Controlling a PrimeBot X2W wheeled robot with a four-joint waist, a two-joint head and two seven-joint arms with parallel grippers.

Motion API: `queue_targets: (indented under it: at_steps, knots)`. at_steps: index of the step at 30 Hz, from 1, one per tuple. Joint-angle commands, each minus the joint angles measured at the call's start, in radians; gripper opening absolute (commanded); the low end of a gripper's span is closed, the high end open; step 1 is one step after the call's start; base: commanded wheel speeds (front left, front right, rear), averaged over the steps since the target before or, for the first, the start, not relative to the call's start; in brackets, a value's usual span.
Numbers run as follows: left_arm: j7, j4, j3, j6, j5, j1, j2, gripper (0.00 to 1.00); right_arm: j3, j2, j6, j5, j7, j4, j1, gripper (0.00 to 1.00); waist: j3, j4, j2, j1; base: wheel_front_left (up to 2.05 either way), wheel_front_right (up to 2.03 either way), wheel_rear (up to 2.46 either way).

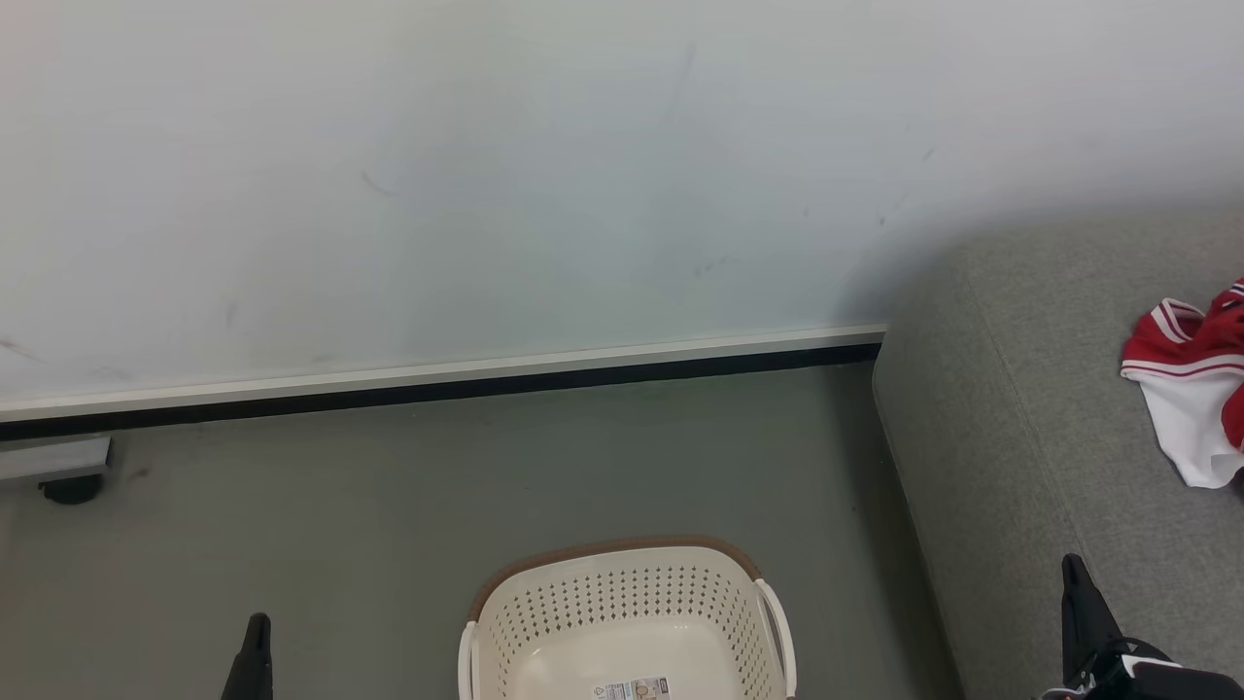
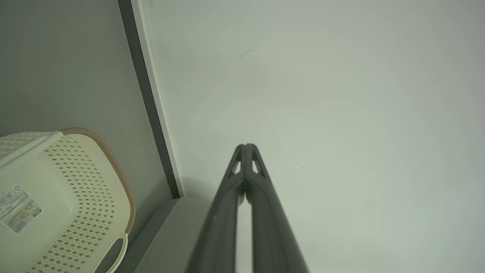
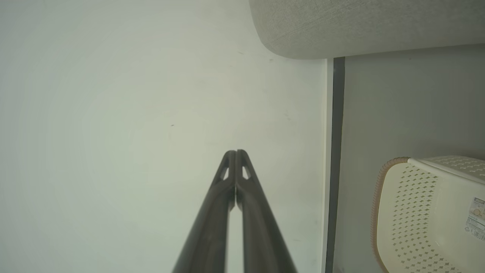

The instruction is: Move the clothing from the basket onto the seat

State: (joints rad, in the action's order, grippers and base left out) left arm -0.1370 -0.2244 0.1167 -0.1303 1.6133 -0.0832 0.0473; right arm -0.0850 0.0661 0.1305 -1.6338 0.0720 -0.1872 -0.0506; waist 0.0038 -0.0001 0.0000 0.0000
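im seeing left gripper (image 2: 245,146) and right gripper (image 3: 235,151) both w/ fingers pressed tight together, holding nothing. basket (image 1: 622,593) sits on the floor (image 1: 340,525) btwn the two finger pairs, label (image 1: 632,689) showing on its base. clothing (image 1: 1191,389) is bunched on the seat (image 1: 1020,408), up past my right fingers.

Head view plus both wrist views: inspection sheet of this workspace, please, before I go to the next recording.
Surface: grey floor; the basket stands on it.
Job's things: the visible part of the basket's inside holds a paper label and no garment; the red and white clothing lies on the seat, at the head view's right edge.
Clutter: nothing seen.
Pincers: left pincer shut, empty; right pincer shut, empty; both apart from the basket.
Cables: a thin dark loop and a pale wire at the right pincer.
Surroundings: pale wall with dark skirting; a dark caster at the far left.
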Motion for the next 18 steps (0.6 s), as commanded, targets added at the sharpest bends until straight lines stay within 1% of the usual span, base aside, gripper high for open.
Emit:
queue_targets:
  at_steps: [1, 18]
  knots:
    - [-0.002, 0.001, 0.003, -0.003, 0.003, -0.006, 0.006, 0.0, -0.001, -0.003, 0.0, -0.001, 0.006, -0.001, 0.0, 0.0, 0.0, 0.0, 0.0, 0.0, 0.0, 0.0, 0.0]
    - [-0.002, 0.001, 0.003, -0.003, 0.003, -0.006, 0.006, 0.0, -0.006, -0.006, 0.0, 0.004, 0.008, -0.001, -0.001, 0.0, 0.0, 0.0, 0.0, 0.0, 0.0, 0.0, 0.0]
